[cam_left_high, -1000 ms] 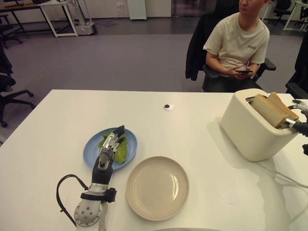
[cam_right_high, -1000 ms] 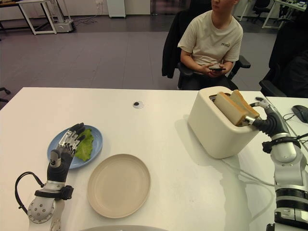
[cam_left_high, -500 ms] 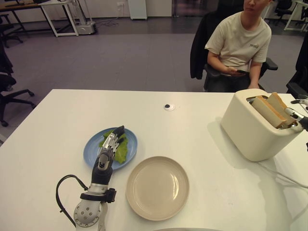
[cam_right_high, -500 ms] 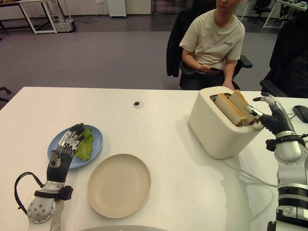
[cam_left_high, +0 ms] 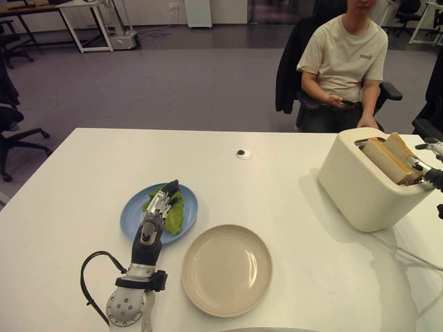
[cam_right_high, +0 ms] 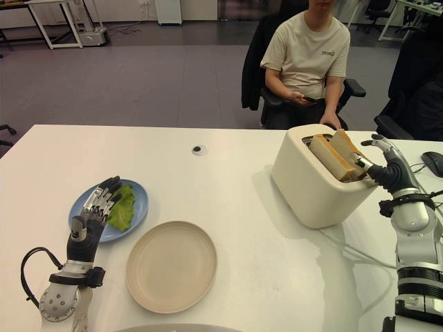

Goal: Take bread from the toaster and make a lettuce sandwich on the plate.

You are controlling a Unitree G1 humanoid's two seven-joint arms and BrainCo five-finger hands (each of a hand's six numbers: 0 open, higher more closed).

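While the left hand (cam_left_high: 153, 221) lies outstretched and empty over the lettuce (cam_left_high: 176, 216) on the blue plate (cam_left_high: 189, 200), the right hand (cam_right_high: 389, 173) meets the bread (cam_right_high: 331, 156) standing in the toaster (cam_right_high: 311, 194) — its grip cannot be told; cream plate (cam_left_high: 226, 271) just right of the left hand.

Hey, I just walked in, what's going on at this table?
Sandwich-making, at an early stage. The robot's right hand is at the two browned bread slices standing in the white toaster on the right side of the white table; neither slice is out yet. Its left hand lies open over the small blue plate of green lettuce leaves. The round beige plate in front has nothing on it.
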